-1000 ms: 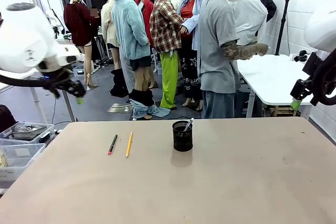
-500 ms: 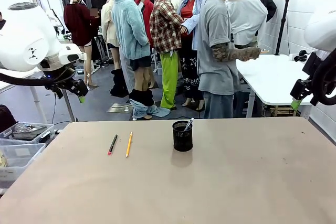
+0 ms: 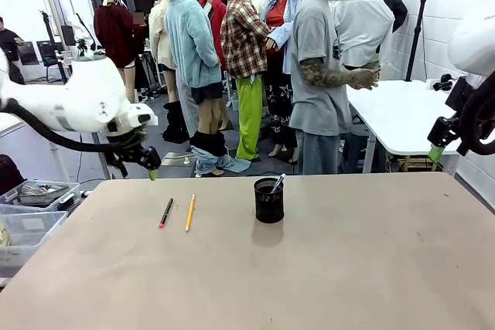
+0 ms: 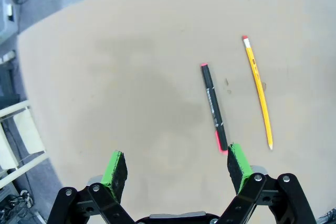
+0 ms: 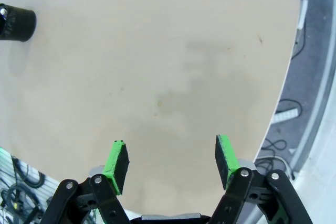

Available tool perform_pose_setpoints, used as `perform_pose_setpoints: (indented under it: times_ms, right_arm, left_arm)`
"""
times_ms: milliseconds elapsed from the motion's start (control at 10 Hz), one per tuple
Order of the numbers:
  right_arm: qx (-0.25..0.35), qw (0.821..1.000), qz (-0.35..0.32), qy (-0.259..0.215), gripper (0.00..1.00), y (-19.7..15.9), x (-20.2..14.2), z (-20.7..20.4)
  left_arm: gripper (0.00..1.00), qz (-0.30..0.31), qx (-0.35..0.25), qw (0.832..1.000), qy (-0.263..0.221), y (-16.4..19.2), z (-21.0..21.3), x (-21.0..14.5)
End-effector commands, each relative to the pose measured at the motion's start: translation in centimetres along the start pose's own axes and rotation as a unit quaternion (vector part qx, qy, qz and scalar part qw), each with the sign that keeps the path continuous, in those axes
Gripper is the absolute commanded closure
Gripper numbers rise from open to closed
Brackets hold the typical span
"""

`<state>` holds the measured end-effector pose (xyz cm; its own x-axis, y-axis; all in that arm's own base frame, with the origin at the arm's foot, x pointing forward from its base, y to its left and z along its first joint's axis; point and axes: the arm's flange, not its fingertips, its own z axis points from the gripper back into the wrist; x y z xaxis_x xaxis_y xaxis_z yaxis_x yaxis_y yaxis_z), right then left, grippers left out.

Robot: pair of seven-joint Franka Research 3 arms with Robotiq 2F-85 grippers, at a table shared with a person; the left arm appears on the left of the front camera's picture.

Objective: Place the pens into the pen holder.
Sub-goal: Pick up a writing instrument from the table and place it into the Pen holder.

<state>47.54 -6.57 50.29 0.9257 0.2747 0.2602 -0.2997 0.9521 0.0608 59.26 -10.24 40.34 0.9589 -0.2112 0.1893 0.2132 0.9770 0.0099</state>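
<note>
- Left fingers (image 4: 115, 171) hang above the far left of the worktop (image 3: 348, 268), spread wide with nothing between them.
- Right fingers (image 5: 118, 163) are raised above the far right of the worktop, also wide and empty.
- The dark pen with red end (image 3: 165, 212) and the yellow pencil (image 3: 189, 212) lie side by side, not touching, left of the pen holder (image 3: 268, 201).
- A greyish pen (image 3: 277, 183) stands tilted inside the holder.
</note>
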Motion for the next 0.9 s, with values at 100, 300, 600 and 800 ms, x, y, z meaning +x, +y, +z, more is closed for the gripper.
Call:
perform_pose_setpoints:
  times_ms: [100,300,600,800]
  right_arm:
    - [0.003,1.0,0.008,-0.008,0.17,-0.2,0.0,0.0]
    - [0.003,1.0,0.008,-0.008,0.17,-0.2,0.0,0.0]
    - [0.003,1.0,0.008,-0.008,0.17,-0.2,0.0,0.0]
    - [0.003,1.0,0.008,-0.008,0.17,-0.2,0.0,0.0]
  left_arm:
    - [0.0,-0.011,0.0,0.999,0.052,-1.2,-3.1,1.9]
    - [0.0,-0.023,-0.02,0.997,0.065,-2.4,-4.6,1.1]
    - [0.0,-0.029,-0.022,0.996,0.086,-2.8,-6.4,0.1]
    - [0.0,-0.037,-0.028,0.994,0.1,-3.4,-7.8,-0.4]
